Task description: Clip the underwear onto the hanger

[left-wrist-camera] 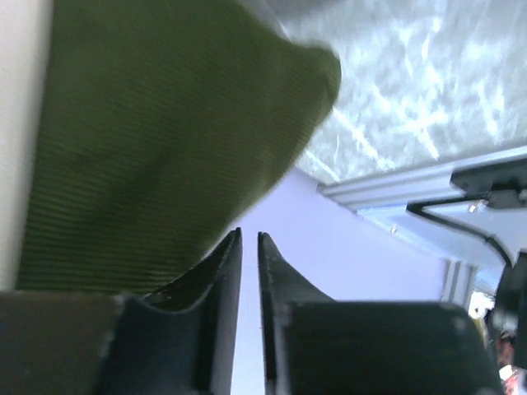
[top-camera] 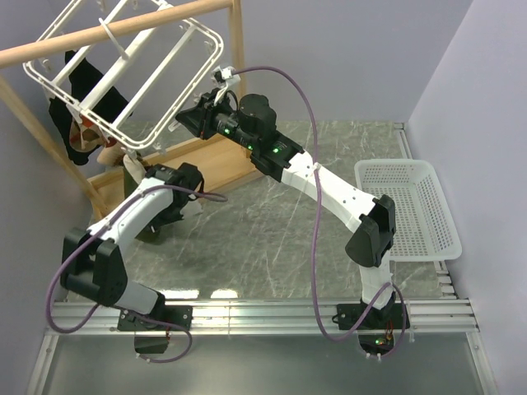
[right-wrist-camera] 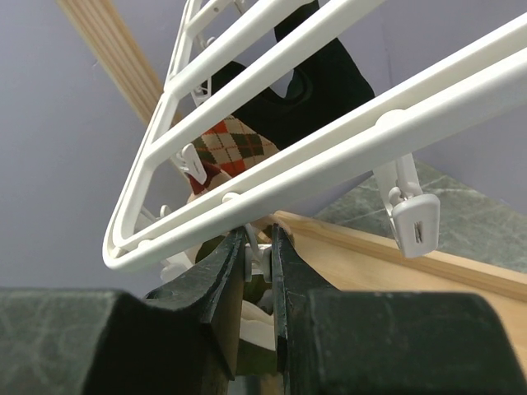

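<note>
Right gripper squeezes a clip under the hanger; left gripper, barely ajar and empty beside the underwear, should grab its edge and feed it deep.

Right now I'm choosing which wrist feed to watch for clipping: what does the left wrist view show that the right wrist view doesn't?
Only left wrist: the underwear, plainly, beside the left gripper, jaws a slit apart with nothing between. Only right wrist: the hanger, a black garment behind it, the wooden stand, and the right gripper pinching a clip. A greenish bit under that clip may be underwear; unclear. Both: grey table, lilac wall.
</note>
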`<action>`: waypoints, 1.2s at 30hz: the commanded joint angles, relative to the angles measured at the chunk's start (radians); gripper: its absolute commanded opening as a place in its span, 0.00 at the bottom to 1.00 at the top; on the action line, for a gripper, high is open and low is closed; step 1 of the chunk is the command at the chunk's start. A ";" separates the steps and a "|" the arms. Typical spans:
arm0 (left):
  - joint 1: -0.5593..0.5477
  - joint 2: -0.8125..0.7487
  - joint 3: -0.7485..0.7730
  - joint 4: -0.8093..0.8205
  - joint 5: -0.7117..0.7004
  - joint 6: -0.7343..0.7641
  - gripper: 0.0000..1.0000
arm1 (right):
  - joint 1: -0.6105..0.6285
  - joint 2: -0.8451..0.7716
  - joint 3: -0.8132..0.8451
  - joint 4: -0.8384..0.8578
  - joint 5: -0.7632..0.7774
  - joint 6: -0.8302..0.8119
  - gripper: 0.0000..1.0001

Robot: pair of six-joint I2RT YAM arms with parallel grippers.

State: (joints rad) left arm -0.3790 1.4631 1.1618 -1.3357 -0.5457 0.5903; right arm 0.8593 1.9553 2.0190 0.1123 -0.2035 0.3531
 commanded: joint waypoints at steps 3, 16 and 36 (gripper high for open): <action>0.089 -0.115 -0.080 0.070 -0.010 0.123 0.28 | -0.006 -0.050 -0.005 0.052 0.033 -0.006 0.00; 0.164 -0.301 -0.205 0.235 0.032 0.304 0.58 | -0.008 -0.053 -0.013 0.062 0.030 -0.009 0.00; -0.299 -0.211 0.053 0.054 0.256 0.056 0.99 | -0.006 -0.047 0.004 0.050 0.035 -0.020 0.00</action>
State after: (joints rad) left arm -0.6140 1.1328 1.1370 -1.3304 -0.2844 0.7612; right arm 0.8593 1.9549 2.0083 0.1261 -0.2028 0.3454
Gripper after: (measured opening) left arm 0.934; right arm 0.227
